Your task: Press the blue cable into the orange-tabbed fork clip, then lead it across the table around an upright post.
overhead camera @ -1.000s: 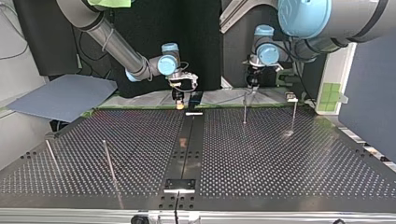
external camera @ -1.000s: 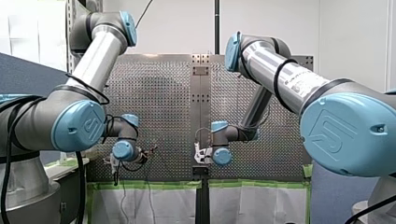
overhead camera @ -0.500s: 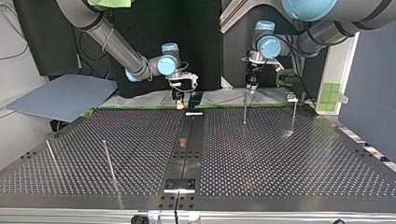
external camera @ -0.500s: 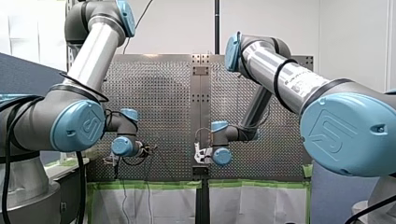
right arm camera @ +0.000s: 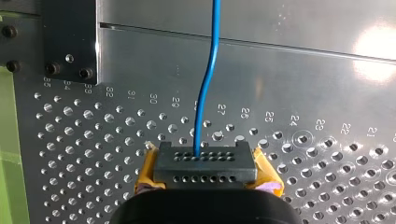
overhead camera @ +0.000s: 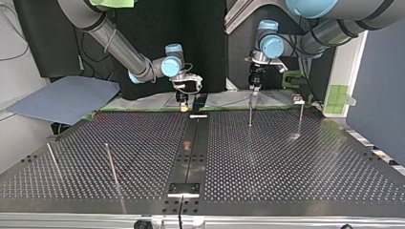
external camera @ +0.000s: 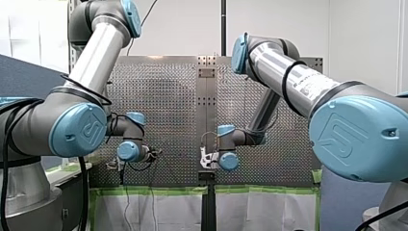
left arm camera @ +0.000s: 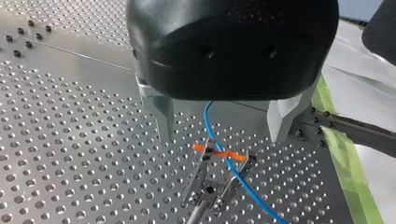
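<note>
In the left wrist view my left gripper (left arm camera: 219, 137) hangs open just above the orange-tabbed fork clip (left arm camera: 218, 154), its metal fingers (left arm camera: 162, 114) on either side. The blue cable (left arm camera: 239, 176) runs from under the gripper down between the clip's prongs. In the right wrist view my right gripper (right arm camera: 205, 178) has its yellow pads (right arm camera: 145, 173) shut on a black perforated block (right arm camera: 205, 163) from which the blue cable (right arm camera: 208, 79) leads away over the table. In the top view my left gripper (overhead camera: 256, 87) is over a thin upright (overhead camera: 250, 113) and my right gripper (overhead camera: 184, 103) is at the table's far edge.
Upright posts stand on the perforated table (overhead camera: 286, 167): one at the far right (overhead camera: 300, 117) and two at the near left (overhead camera: 111, 166), (overhead camera: 52, 161) of the top view. A dark centre strip (overhead camera: 191, 148) runs across the table. Green tape (left arm camera: 343, 158) lines its edge.
My left gripper has risen a little from the clip and its wrist has turned. My right arm has not moved.
</note>
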Controlling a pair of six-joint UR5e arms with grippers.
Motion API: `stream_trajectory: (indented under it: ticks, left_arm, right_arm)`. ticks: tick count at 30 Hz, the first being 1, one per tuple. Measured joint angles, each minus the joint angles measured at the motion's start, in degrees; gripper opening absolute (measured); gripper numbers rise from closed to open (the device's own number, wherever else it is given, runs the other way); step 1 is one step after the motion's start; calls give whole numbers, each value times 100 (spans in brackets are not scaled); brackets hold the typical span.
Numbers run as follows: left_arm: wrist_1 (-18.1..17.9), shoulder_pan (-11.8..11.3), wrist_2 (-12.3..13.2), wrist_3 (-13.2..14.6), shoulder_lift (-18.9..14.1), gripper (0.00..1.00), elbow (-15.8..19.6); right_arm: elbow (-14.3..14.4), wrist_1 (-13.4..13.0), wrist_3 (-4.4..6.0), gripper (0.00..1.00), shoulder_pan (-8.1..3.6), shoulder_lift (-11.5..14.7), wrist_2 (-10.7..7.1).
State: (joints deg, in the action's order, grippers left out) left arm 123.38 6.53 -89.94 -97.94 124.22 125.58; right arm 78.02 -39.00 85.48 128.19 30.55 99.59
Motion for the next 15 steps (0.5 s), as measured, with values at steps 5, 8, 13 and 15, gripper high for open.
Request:
stream_trajectory:
  ticks: [5,8,13,15]
  left_arm:
    - [16,31,-42,22,0,100,0]
    - [48,68,-90,51,0,100,0]
    - [71,99,-141,83,0,100,0]
    - [80,103,-168,88,0,100,0]
  right_arm:
    - [-1,1,10,0,0,0,0]
    - [-1,3,13,0,-2,-1,0]
    - [-1,5,19,0,-7,-1,0]
    - [0,5,22,0,-8,-1,0]
